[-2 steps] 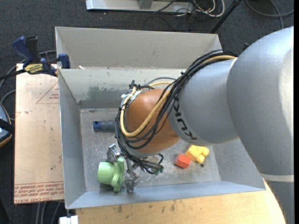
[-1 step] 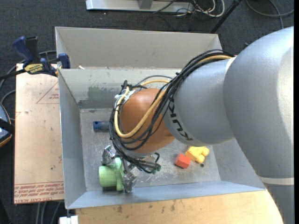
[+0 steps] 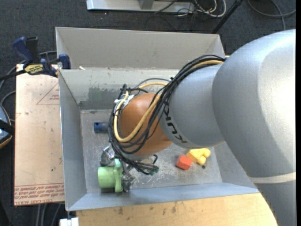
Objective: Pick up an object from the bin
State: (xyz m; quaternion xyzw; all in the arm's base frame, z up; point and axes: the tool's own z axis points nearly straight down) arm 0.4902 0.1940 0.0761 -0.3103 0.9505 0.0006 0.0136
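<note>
Gripper (image 3: 121,174) down beside green cylinder (image 3: 108,178) in bin's (image 3: 70,135) near-left corner, seemingly mid-grasp, jaw opening impossible to tell, next wanting firm closure, straight lift.

The arm (image 3: 211,107) reached into the bin (image 3: 70,140) from the right, its wrist over the middle of the floor and the gripper (image 3: 120,167) down toward the near left corner. A cylinder (image 3: 108,178) lay there, just left of the gripper (whether touching it could not be told) and near the left and front walls. Behind it, well apart, a small tube (image 3: 99,126) lay on the floor just left of the wrist. Right of the wrist, a cube (image 3: 184,162) lay near the front wall, with a knobbed piece (image 3: 199,155) just beside it, to its right and slightly behind.
</note>
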